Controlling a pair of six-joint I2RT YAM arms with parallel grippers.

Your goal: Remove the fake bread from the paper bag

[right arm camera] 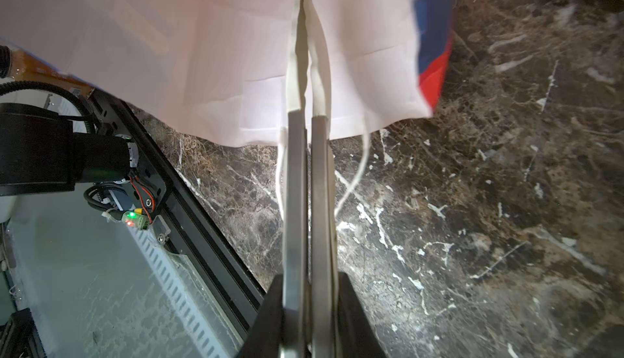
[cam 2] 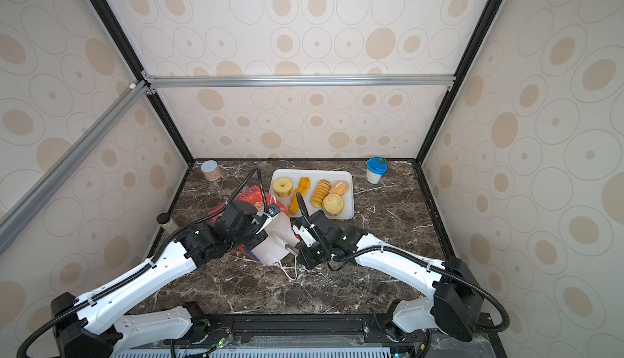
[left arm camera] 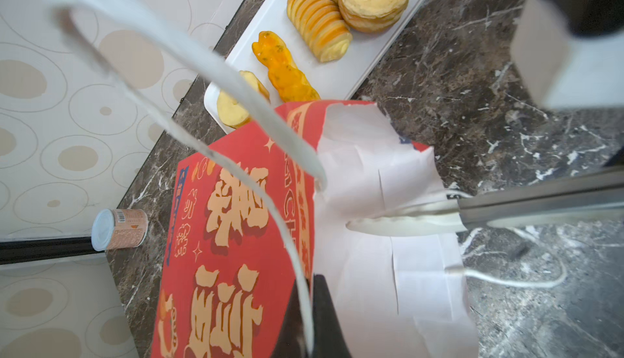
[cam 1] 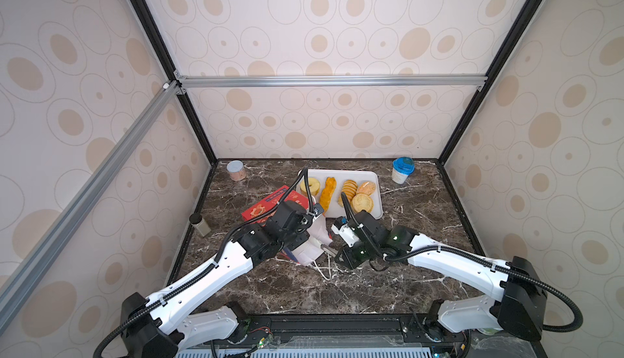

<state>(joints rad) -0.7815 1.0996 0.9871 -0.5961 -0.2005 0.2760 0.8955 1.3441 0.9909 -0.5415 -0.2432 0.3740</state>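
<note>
Left wrist: can (left arm camera: 120,229) near paper bag (left arm camera: 229,238)

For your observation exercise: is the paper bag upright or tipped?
Tipped: the paper bag lies down, red front facing up, white lining showing.

Bright diffuse light, faint shadows, bowed wide-angle edges, close cord (left arm camera: 202,59) blurred

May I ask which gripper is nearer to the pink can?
Left. The left gripper grips the rim of the paper bag, right of the pink can; the right gripper holds tongs at the bag's mouth, nearer the robot and farther right.
</note>
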